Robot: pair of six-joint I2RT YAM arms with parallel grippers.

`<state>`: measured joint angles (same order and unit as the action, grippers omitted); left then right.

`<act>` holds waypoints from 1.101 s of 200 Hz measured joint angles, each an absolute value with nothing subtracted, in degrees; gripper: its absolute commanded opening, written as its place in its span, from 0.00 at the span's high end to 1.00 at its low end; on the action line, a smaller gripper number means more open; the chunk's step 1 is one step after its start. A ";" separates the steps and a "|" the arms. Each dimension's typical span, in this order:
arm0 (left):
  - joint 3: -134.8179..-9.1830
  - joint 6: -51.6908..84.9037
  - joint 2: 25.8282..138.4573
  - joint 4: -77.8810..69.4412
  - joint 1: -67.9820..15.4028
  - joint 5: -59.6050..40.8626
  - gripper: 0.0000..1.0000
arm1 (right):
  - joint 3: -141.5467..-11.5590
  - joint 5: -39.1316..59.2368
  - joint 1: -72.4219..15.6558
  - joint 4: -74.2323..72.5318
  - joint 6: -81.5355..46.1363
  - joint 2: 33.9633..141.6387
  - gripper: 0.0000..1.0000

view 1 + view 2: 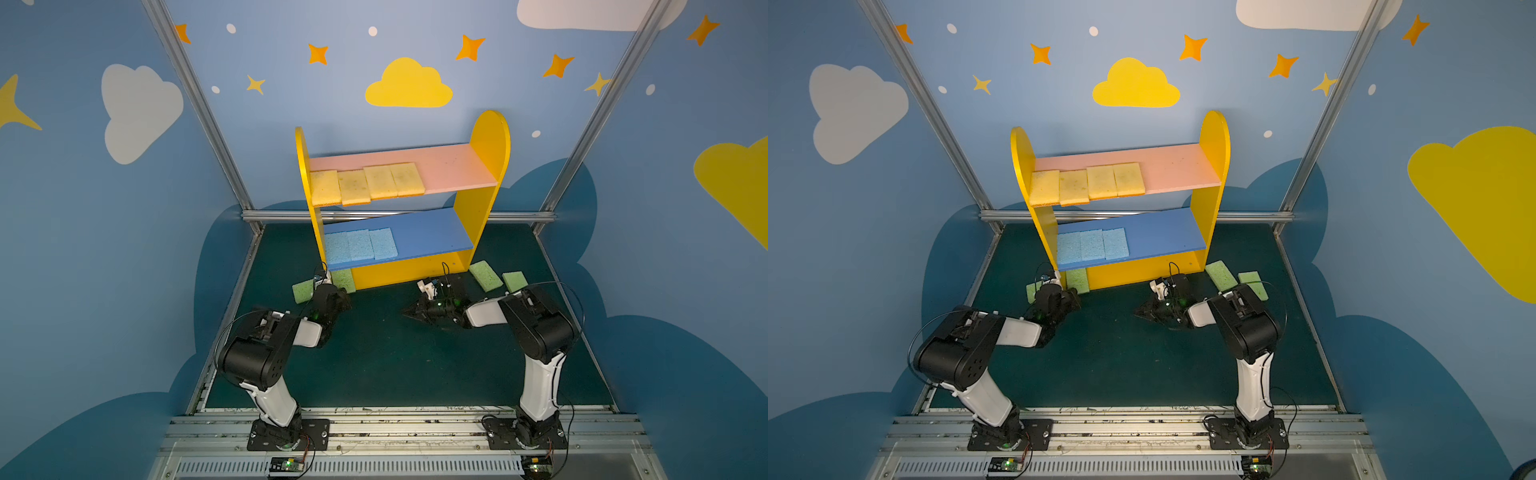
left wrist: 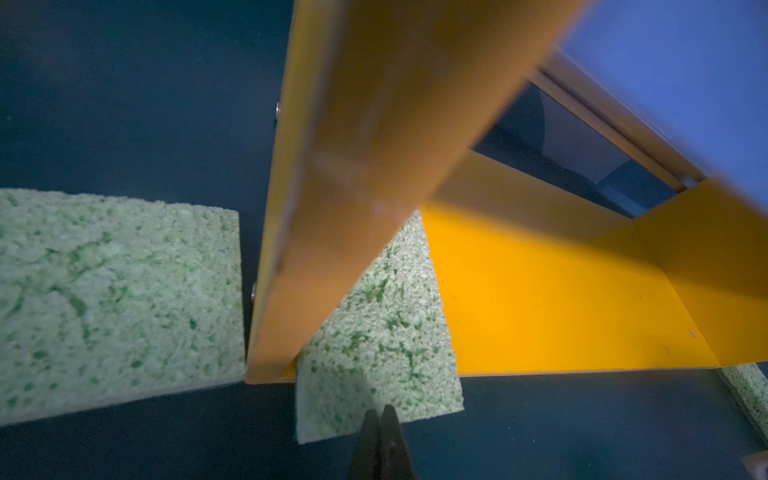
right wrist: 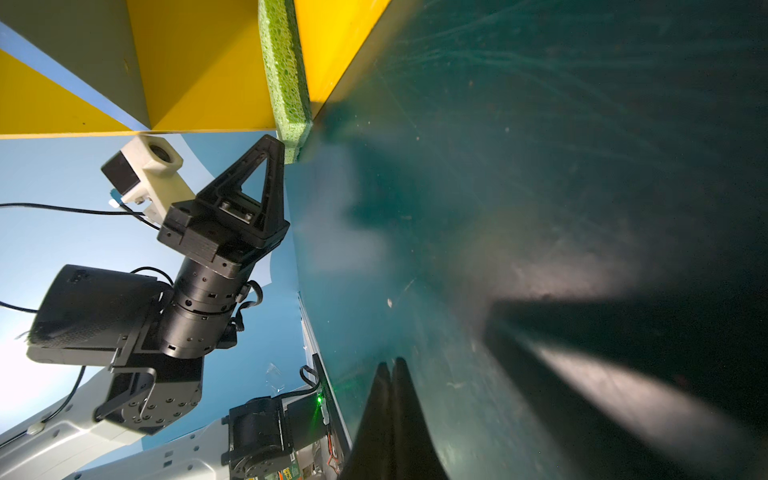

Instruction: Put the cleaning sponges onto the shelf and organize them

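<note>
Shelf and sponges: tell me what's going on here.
Two robot arms are sorting sponges onto the shelf. Four yellow sponges lie on its pink board, three blue sponges on the blue board. One green sponge lies partly on the yellow base, with the shut left gripper at its edge. Three other green sponges lie on the mat, one left of the shelf and two to its right. The shut right gripper holds nothing, low over the mat.

Left arm (image 1: 270, 357) bent forward, left gripper (image 2: 380, 413) held low, jaws pressed together. Right arm (image 1: 538, 328) elbowed inward, right gripper (image 3: 390, 365) lying sideways, low, pointing toward left arm, jaws together.
</note>
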<state>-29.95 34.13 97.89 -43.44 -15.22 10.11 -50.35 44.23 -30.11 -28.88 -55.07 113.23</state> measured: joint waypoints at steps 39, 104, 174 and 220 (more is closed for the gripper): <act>-27.11 35.16 97.43 -43.99 -15.11 10.94 0.97 | -50.35 44.23 -30.15 -28.88 -55.07 113.25 1.00; -27.77 35.73 98.21 -44.03 -14.92 12.23 0.96 | -50.37 44.23 -30.22 -28.88 -55.07 113.30 1.00; -29.87 37.52 101.47 -46.15 -14.09 12.40 0.95 | -50.57 44.25 -30.22 -28.86 -55.07 113.67 1.00; -30.00 37.74 101.36 -46.15 -13.87 12.16 0.81 | -50.68 44.64 -30.22 -28.86 -55.07 113.99 1.00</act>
<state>-30.00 37.74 101.36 -46.15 -13.87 12.16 -50.68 44.64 -30.22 -28.86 -55.07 113.99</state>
